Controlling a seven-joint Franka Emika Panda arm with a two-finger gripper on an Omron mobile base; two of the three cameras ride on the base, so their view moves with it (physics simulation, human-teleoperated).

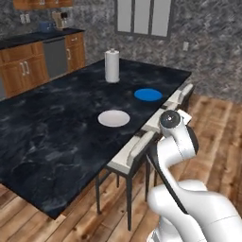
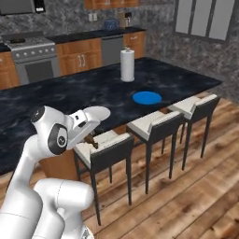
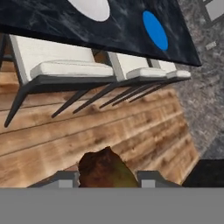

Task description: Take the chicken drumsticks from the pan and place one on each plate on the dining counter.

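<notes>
Your two plates lie flat on the black bench (image 1: 56, 127): the white plate (image 1: 114, 118) nearer, the blue plate (image 1: 148, 94) beyond it toward the towel roll (image 1: 112, 65), with nothing visible on either. Your fingers (image 3: 107, 178) are clenched on a drumstick (image 3: 105, 169), which sits between them above the wooden floor (image 3: 109, 127), beside the stools (image 3: 72, 70).

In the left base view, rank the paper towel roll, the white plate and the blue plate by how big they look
1. white plate, though it is nearer the camera
2. paper towel roll
3. blue plate
</notes>
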